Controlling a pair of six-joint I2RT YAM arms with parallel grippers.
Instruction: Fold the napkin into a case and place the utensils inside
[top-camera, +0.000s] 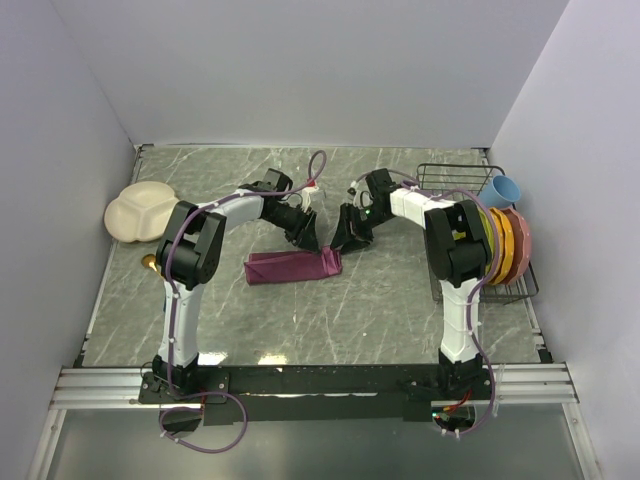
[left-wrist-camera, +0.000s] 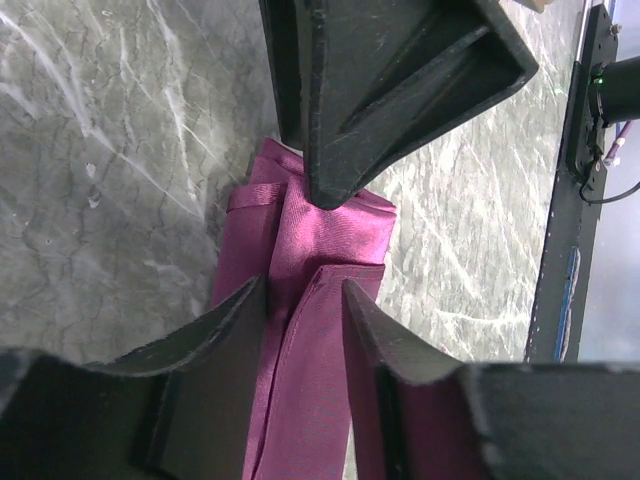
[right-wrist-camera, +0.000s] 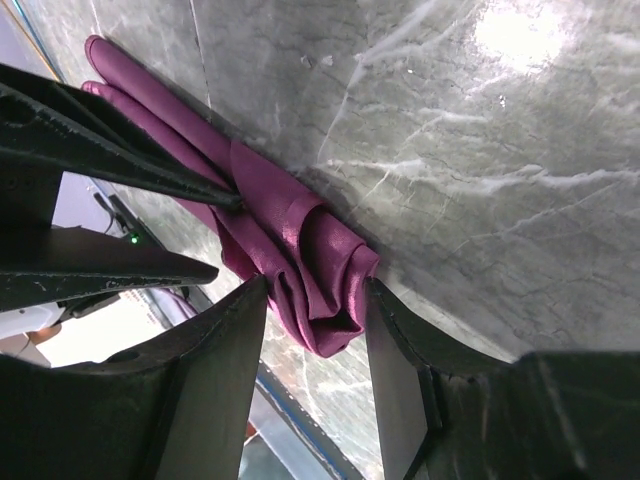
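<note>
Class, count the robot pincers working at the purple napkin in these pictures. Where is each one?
2. The left pincer and right pincer both meet at the right end of the folded napkin.

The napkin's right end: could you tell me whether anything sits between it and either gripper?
Nothing visible does. Both grippers are already at that end of the folded napkin: the left gripper straddles a fold with its fingers apart, and the right gripper brackets the bunched end. Only bare table lies around it.

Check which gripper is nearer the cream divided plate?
Left. The left gripper works the napkin at table centre, plate off to its left; the right gripper sits farther right, beyond it.
</note>
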